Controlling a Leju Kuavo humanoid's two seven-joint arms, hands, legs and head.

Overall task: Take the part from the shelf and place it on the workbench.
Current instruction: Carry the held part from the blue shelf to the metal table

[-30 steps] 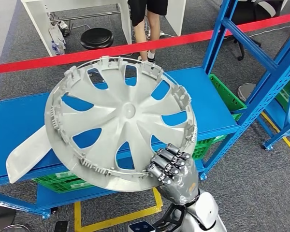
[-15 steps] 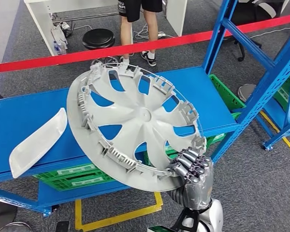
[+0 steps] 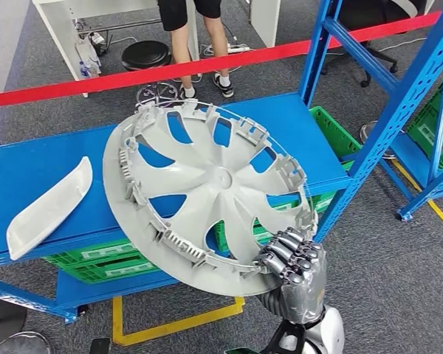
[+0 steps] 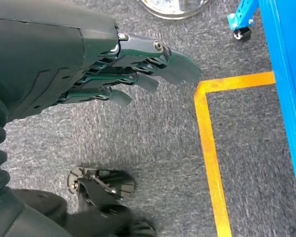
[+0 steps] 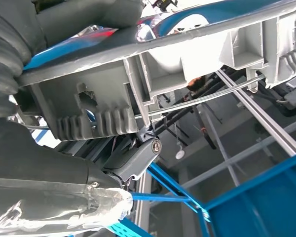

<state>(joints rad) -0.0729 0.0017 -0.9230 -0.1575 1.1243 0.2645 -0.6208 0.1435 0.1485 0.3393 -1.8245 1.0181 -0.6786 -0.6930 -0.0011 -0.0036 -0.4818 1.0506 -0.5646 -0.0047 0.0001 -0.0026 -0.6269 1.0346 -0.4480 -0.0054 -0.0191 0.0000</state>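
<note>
the right robot hand (image 3: 290, 267) grips the rim of the grey wheel cover (image 3: 208, 193), lifted above the blue shelf (image 3: 29, 177); the left robot hand (image 4: 139, 69) hangs seemingly empty; the carry to the bench comes next

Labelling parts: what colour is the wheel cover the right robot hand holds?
Light grey wheel cover, clearest in the head view; right robot hand grips its rim.

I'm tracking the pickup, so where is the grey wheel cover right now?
In the head view the wheel cover is centre frame, tilted above the blue shelf, its near rim gripped by the right robot hand; a white curved part lies to its left.
</note>
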